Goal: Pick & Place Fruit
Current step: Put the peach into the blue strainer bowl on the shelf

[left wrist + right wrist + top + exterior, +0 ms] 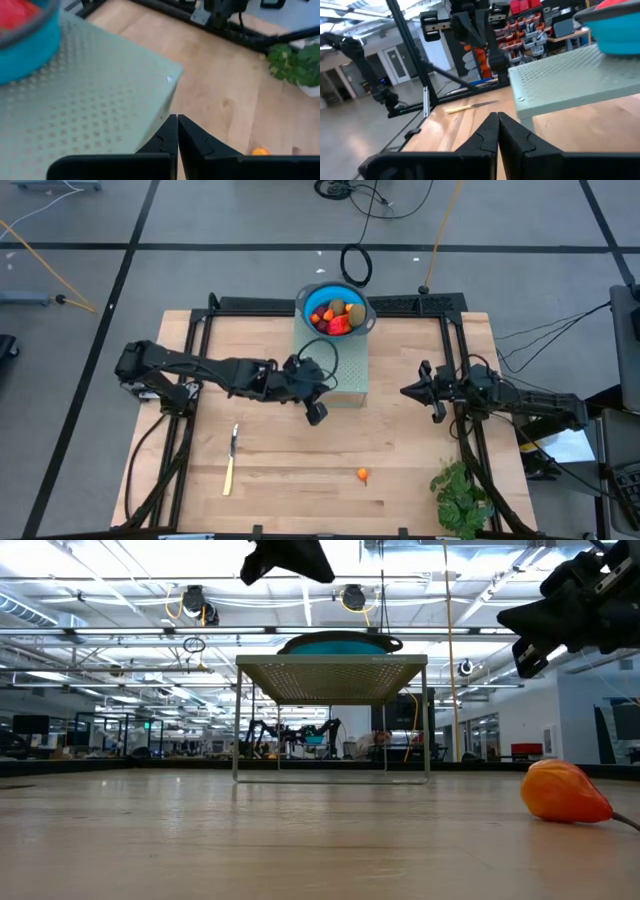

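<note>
High view shows the blue bowl (335, 293) standing on the back part of the pale green perforated stand (345, 355), and most of the fruit (334, 316) is already inside it: red, orange and brownish pieces together. One small orange fruit (362, 474) lies alone on the wooden table (280, 450), near the front edge, between the yellow-handled knife (230, 462) and the leafy plant (462, 495). The left gripper (316, 414) hangs just in front of the stand, its fingers pressed together with nothing between them. The right gripper (437, 395) waits at the right side of the table, also closed and empty. In my judgement the risk is in the next pick. The orange piece is small and round, so if the fingers come down a little off its middle it may roll away, perhaps toward the table edge. The left gripper must open before it descends; closed fingers would only push the fruit. On the way to the bowl, the arm could strike the stand's corner or the bowl's rim.
</note>
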